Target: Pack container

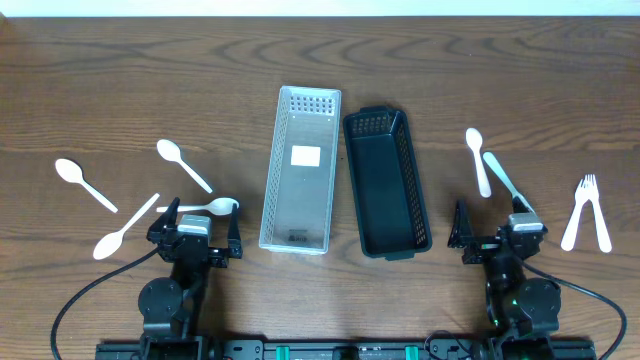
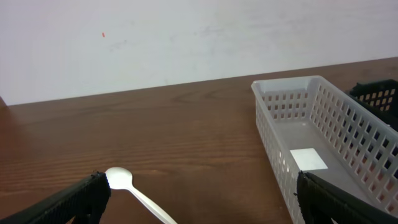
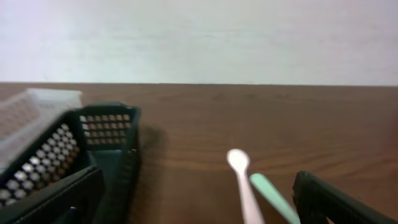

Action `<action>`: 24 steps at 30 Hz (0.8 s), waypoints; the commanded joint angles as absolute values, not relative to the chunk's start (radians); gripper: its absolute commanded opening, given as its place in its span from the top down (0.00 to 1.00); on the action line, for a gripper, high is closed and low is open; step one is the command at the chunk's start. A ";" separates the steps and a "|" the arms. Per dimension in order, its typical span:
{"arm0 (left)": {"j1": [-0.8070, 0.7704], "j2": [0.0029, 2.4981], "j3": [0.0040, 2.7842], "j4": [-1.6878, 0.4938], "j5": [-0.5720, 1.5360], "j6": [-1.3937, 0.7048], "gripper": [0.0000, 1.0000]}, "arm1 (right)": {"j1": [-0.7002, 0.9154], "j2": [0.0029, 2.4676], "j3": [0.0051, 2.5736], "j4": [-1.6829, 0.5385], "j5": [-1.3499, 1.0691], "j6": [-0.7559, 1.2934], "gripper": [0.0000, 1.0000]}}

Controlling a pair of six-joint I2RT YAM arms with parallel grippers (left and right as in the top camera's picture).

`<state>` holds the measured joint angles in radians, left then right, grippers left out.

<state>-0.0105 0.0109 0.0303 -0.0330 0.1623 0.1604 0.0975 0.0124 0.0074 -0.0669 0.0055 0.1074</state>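
A clear plastic basket (image 1: 300, 170) and a black basket (image 1: 387, 180) stand side by side at the table's middle, both empty. Several white spoons lie at the left, among them one (image 1: 183, 163) and another (image 1: 205, 208) just in front of my left gripper (image 1: 195, 232). That gripper is open and empty; in the left wrist view a spoon (image 2: 134, 190) lies by its left finger. My right gripper (image 1: 497, 232) is open and empty. A white spoon (image 1: 477, 158) and a pale green utensil (image 1: 503, 178) lie ahead of it, and both show in the right wrist view, the spoon (image 3: 241, 174) left of the green utensil (image 3: 273, 196).
A white fork and another white utensil (image 1: 585, 210) lie at the far right. Two more spoons (image 1: 84, 183) (image 1: 122, 230) lie at the far left. The clear basket (image 2: 323, 137) is at the right of the left wrist view; the black basket (image 3: 106, 134) is at the left of the right wrist view.
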 commanded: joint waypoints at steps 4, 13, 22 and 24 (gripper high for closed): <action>-0.014 0.010 0.067 -0.074 0.252 0.001 0.02 | 0.105 0.051 0.048 -0.084 -0.112 0.223 0.01; -0.014 0.278 0.533 -0.533 0.257 -0.058 0.02 | 0.105 0.479 0.492 -0.374 -0.113 0.231 0.01; -0.014 0.823 1.007 -1.069 0.252 -0.045 0.02 | 0.105 1.031 1.018 -0.891 -0.109 0.192 0.01; -0.014 0.910 1.038 -1.096 0.247 -0.040 0.02 | 0.105 1.108 1.038 -0.890 -0.116 0.194 0.01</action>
